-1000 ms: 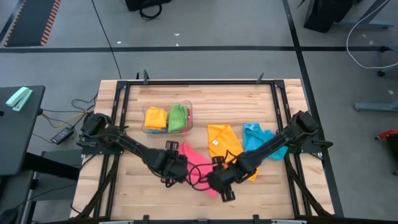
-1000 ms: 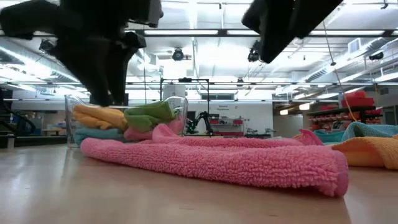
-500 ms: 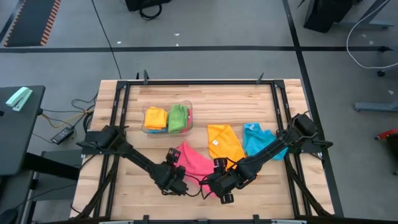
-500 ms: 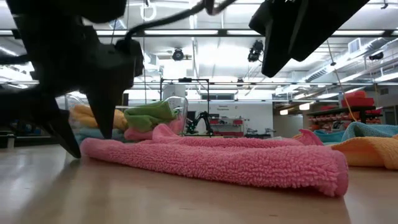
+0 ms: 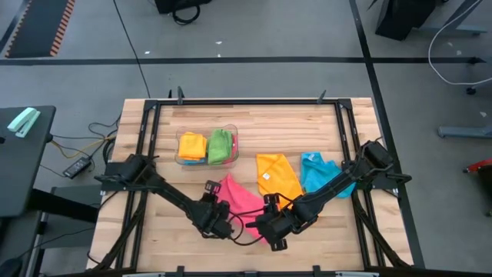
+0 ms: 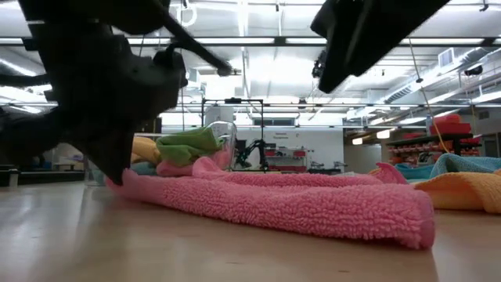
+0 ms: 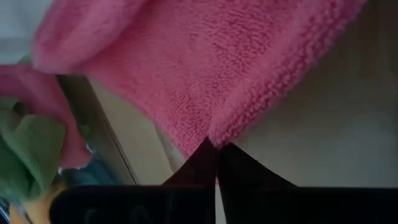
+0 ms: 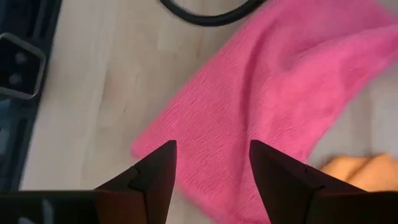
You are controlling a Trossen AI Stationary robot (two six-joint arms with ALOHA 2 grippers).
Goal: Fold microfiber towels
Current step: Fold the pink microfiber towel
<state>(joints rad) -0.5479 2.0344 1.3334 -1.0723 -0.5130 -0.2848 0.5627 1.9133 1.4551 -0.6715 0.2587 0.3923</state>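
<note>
A pink microfiber towel (image 5: 243,200) lies rumpled on the wooden table (image 5: 307,123), near the front edge. My left gripper (image 7: 216,149) is shut on its near left corner, low at the table (image 6: 117,166). My right gripper (image 8: 211,152) hovers open above the towel's near right part (image 8: 273,93), touching nothing. An orange towel (image 5: 277,175) and a blue towel (image 5: 319,171) lie to the right of the pink one. Folded yellow and green towels sit in a clear bin (image 5: 207,146). My left gripper pinches the pink towel's near left corner (image 7: 208,127) between its two fingertips. The fingers slant down from above and from the table's left. One layer or several, I cannot tell. The towel lies on the table, and its corner puckers at the fingertips.
The clear bin stands at the back left of the towels. Black cable loops hang from my grippers above the pink towel. Dark frame rails (image 5: 150,138) run along the table's left and right sides. Bare wood shows at the far side.
My left gripper has come down toward the table's near edge onto the pink towel's left corner. Its fingers stood open on either side of that corner half a second ago and have now shut on it. The towel has stayed in place.
</note>
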